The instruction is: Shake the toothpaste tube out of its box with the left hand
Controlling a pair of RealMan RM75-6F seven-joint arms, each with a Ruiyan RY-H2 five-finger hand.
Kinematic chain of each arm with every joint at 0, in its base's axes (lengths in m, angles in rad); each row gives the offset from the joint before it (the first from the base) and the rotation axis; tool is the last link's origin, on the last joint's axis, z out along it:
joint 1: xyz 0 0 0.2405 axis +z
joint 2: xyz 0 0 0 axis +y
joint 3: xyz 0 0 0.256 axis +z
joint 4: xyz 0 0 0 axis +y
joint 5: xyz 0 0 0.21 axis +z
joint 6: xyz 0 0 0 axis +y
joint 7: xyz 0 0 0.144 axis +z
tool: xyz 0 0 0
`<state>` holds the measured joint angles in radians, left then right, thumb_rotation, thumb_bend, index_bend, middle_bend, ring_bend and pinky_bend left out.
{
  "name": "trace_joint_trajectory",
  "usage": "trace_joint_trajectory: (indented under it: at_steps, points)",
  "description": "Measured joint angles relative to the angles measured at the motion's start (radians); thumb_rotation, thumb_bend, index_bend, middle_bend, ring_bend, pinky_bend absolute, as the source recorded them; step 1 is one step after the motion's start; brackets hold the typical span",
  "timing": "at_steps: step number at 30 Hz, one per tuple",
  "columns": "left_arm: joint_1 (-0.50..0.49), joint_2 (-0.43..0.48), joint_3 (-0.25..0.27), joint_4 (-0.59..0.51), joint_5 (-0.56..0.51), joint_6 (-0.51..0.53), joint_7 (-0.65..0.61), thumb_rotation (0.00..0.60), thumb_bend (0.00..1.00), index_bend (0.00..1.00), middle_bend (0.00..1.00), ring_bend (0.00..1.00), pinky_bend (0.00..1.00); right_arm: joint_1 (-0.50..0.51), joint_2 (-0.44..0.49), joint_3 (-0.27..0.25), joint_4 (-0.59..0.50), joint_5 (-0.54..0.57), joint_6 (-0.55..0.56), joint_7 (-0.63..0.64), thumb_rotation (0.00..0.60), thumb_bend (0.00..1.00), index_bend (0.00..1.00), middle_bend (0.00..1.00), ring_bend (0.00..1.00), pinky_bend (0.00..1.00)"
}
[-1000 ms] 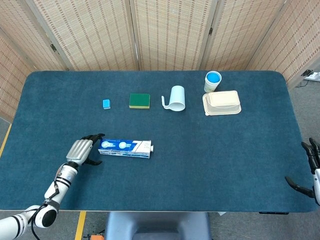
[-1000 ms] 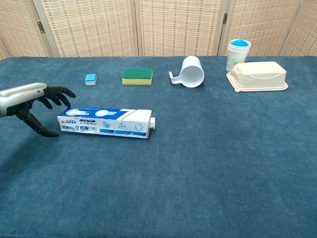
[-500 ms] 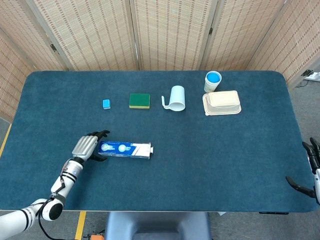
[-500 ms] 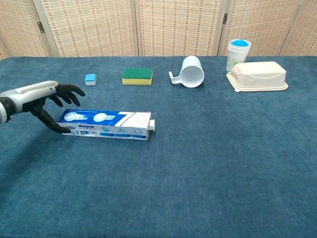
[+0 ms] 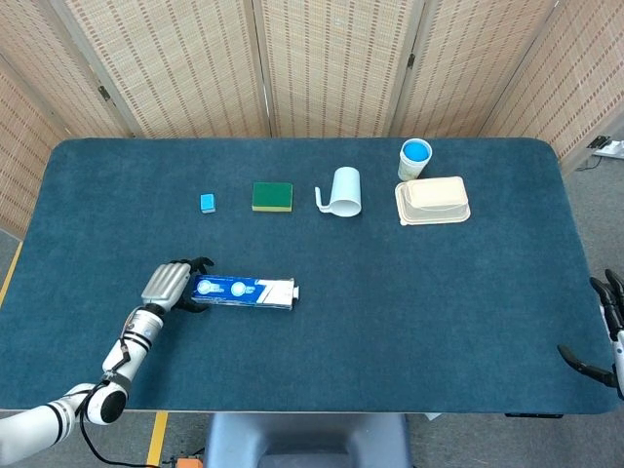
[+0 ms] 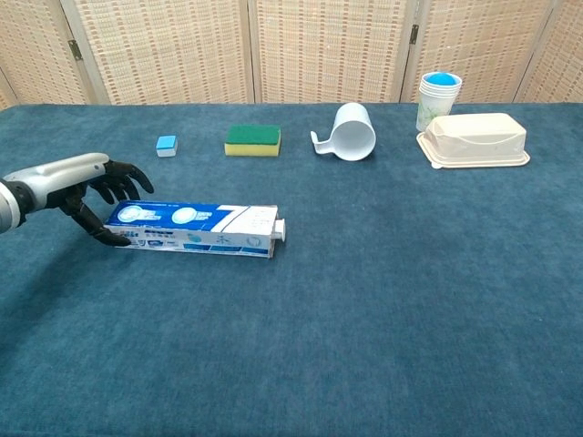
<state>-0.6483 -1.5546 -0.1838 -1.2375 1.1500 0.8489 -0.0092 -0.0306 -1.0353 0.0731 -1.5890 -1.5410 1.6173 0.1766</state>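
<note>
The blue-and-white toothpaste box (image 5: 244, 290) (image 6: 191, 228) lies flat on the blue table, its long side running left to right. The tube's white cap (image 5: 296, 290) (image 6: 283, 225) pokes out of the box's right end. My left hand (image 5: 171, 285) (image 6: 86, 180) straddles the box's left end. Its thumb touches the near-left corner, and its dark fingers (image 6: 132, 182) arch apart just above the far edge. My right hand (image 5: 604, 331) hangs at the table's right edge with fingers spread and nothing in it. The chest view does not show it.
Along the far side stand a small blue block (image 5: 207, 202), a green-and-yellow sponge (image 5: 272, 196), a white mug on its side (image 5: 344, 191), a blue-lined paper cup (image 5: 414, 158) and a cream lidded food box (image 5: 432, 200). The table's front edge (image 5: 292, 412) runs close behind my left forearm.
My left hand moved right to the box's left end and its thumb came against the near corner. The box tipped, so more of its top face shows. The right hand barely moved.
</note>
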Motion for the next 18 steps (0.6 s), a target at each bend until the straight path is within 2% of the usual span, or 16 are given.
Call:
trace_joint_trajectory:
  at_steps: [7,18]
  points:
    - [0.003,-0.003,0.004,0.019,0.017,0.013,-0.019,0.6,0.18,0.4,0.48,0.41,0.37,-0.001,0.0,0.001,0.004,-0.001,0.004,0.005,0.6,0.22,0.0,0.0,0.0,0.0]
    - [0.01,0.004,0.023,0.034,0.042,0.017,-0.032,0.6,0.19,0.4,0.49,0.43,0.39,0.001,-0.003,0.0,0.001,-0.002,0.0,-0.004,0.6,0.22,0.0,0.0,0.0,0.0]
